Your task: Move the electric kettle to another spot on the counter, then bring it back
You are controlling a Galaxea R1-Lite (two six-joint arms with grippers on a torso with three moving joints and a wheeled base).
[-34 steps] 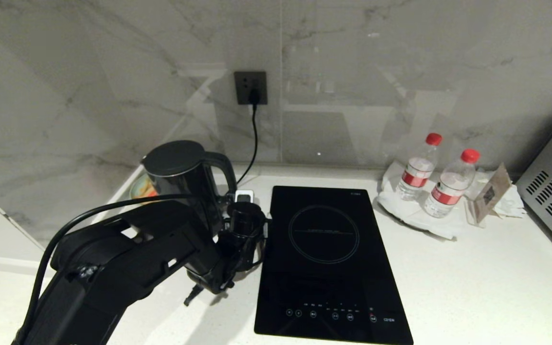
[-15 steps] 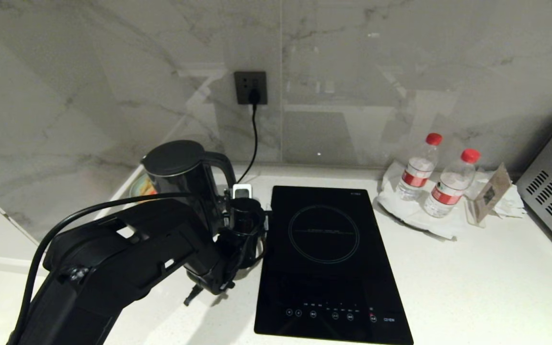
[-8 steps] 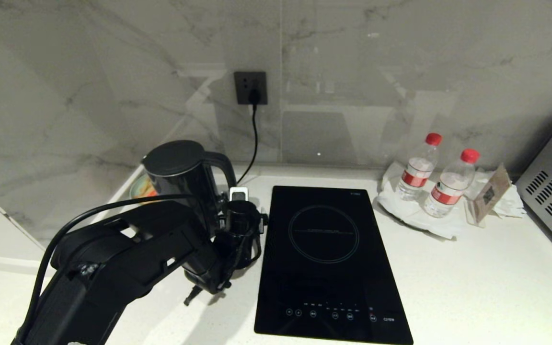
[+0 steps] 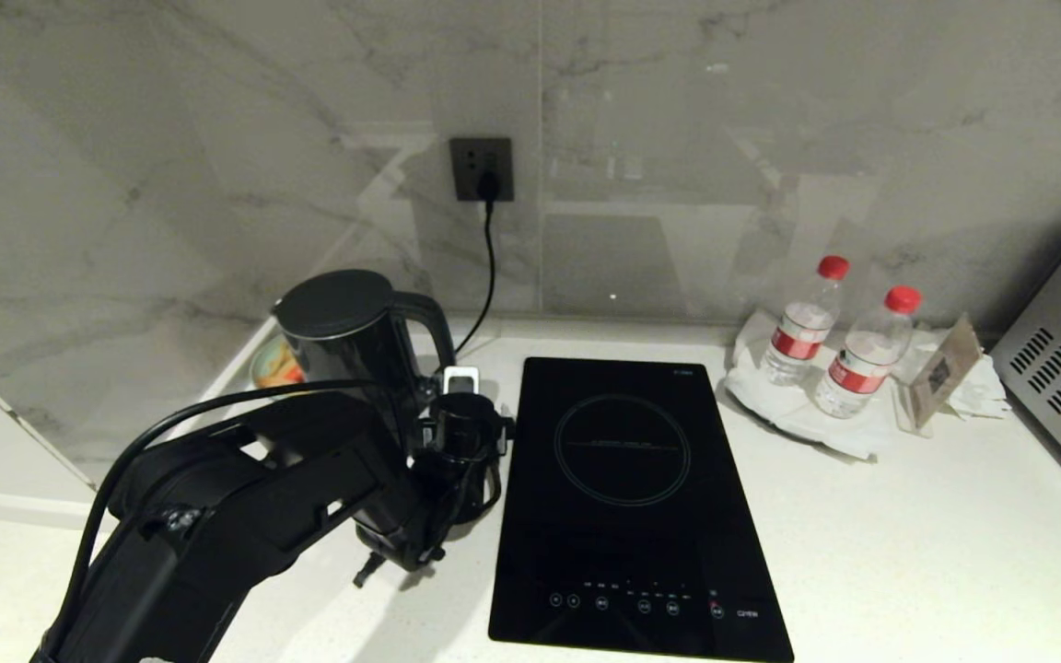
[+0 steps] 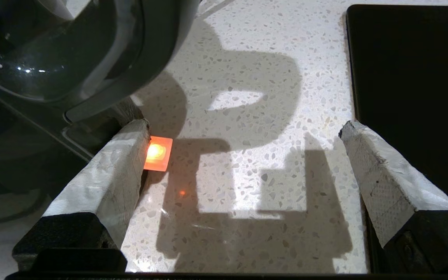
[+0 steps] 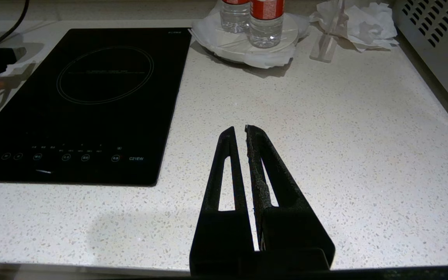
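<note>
Electric kettle (image 4: 351, 345) just beside the wide-open, empty left hand (image 5: 243, 132), handle alongside one finger.

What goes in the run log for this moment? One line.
left end effector: open, beside kettle handle, nothing held | right end effector: shut, idle over counter | kettle: upright, not gripped

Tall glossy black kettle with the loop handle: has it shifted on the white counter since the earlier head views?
No. The kettle stays below and left of the dark wall socket.
</note>
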